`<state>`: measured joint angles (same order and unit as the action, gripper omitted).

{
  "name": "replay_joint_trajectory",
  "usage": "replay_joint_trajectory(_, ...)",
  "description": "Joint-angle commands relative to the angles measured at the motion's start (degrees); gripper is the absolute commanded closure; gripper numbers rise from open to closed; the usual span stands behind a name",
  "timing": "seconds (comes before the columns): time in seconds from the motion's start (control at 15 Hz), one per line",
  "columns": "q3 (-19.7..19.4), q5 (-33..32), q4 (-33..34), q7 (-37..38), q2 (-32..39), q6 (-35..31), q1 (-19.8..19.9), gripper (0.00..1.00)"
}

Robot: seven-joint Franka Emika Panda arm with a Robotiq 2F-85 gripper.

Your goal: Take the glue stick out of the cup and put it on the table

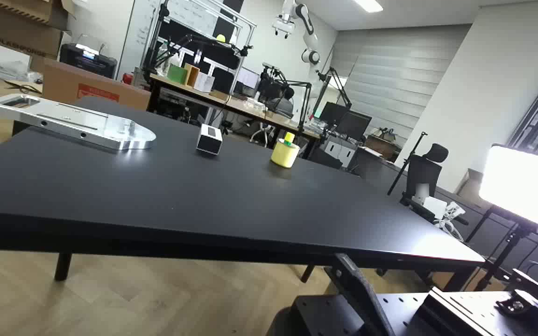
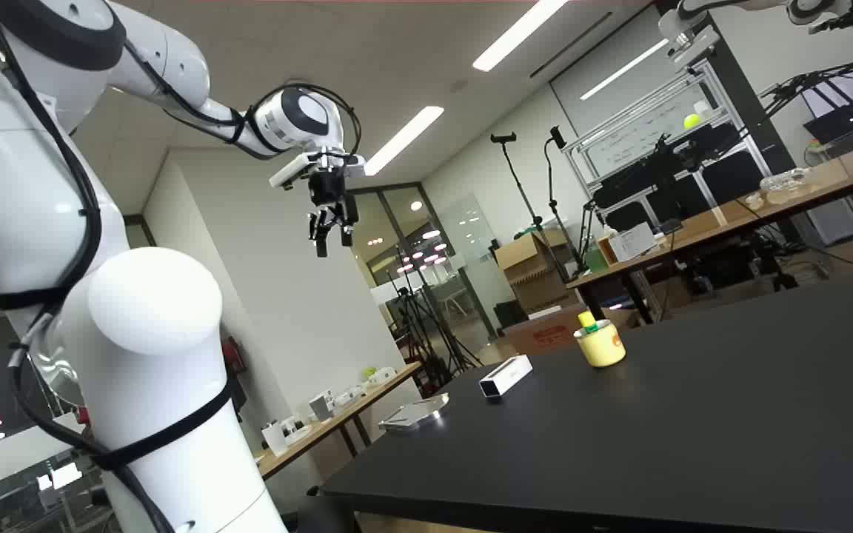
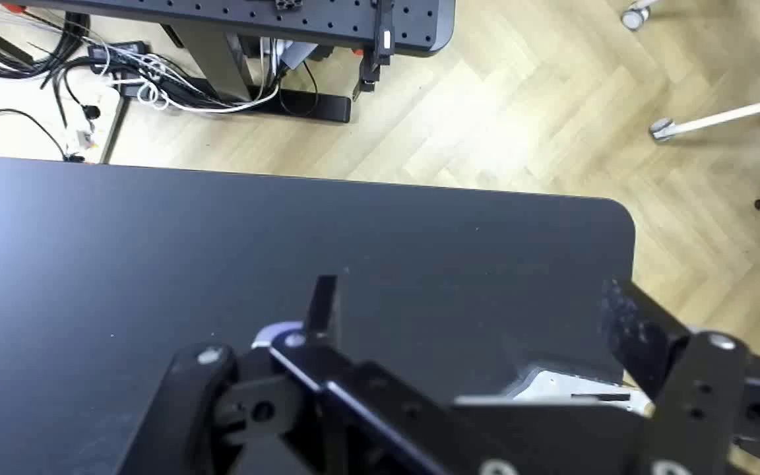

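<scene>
Clearly, the jaws stand spread, upper left of centre in an exterior view; the glue stick pokes from the cup, right of centre. With little protruding, a skewed descent might snag the cup and topple it across the tabletop.
</scene>
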<state>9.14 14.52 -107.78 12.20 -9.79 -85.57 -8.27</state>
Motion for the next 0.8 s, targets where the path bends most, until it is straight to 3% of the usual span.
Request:
replay_joint_trajectory(0.0,0.14,0.0,0.15,-0.01,0.12,0.04,0.16,0.0)
replay_joint_trajectory(0.53,0.14,0.0,0.16,-0.04,0.11,0.01,0.16,0.0)
replay_joint_trajectory(0.73,-0.6,-8.16,1.61,-0.3,1.94,-2.29,1.7,0.0)
